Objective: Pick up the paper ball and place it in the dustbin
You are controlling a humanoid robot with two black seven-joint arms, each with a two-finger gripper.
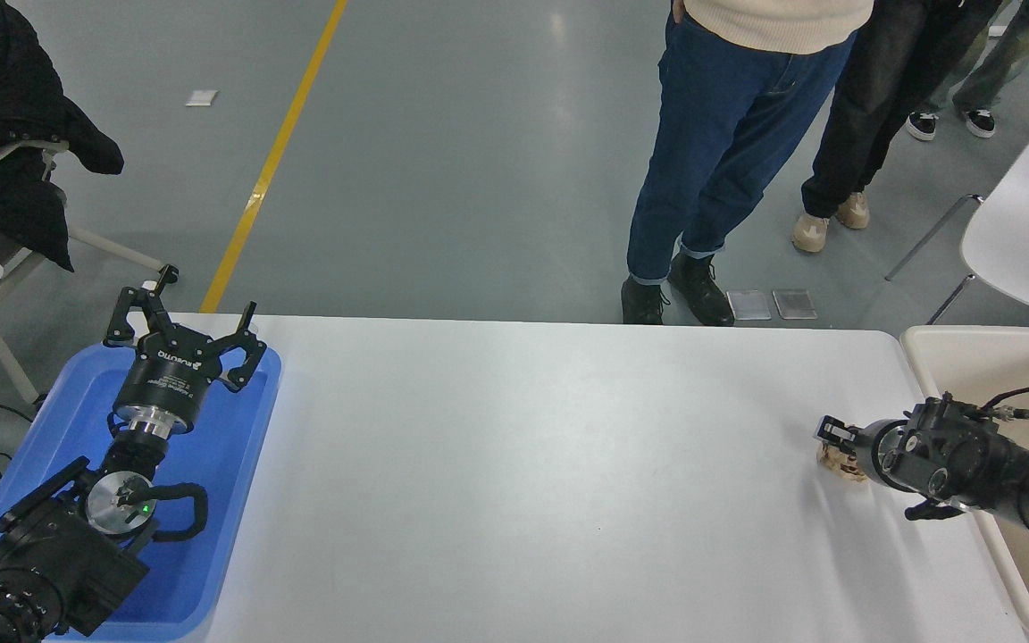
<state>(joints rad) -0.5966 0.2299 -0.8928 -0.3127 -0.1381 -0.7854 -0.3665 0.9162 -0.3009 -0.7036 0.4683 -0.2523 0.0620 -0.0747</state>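
**Right gripper down at the paper ball beside the bin**

Grey concrete floor [479, 161] filled the far half of the view, crossed by a yellow line [278, 152] running from about 12 o'clock toward 8 o'clock. Three people stood beyond the table's far edge, one in blue jeans [720, 134], one in black trousers [872, 107] and one in green trousers; their legs and shoes showed, and the lower part of one's cream sweater. A black jacket [19, 116] hung over a chair at 10 o'clock.

A white table [523, 473] took up the near half. At 8 o'clock on it lay a blue tray [238, 446], and the left gripper [184, 326] rested parked over the tray, its fingers spread apart and holding nothing.

At 3 o'clock, near the table's right edge, the paper ball [839, 461] lay on the white surface. The right arm reached in from the right edge, crossing above the dustbin [979, 344], whose cream rim sat just beside the table's right end. The right gripper [836, 439] was down at the ball, touching or nearly touching it and covering its right side. From this angle I could not tell whether those fingers were apart or closed on the paper. The ball sat outside the bin, near its left wall.
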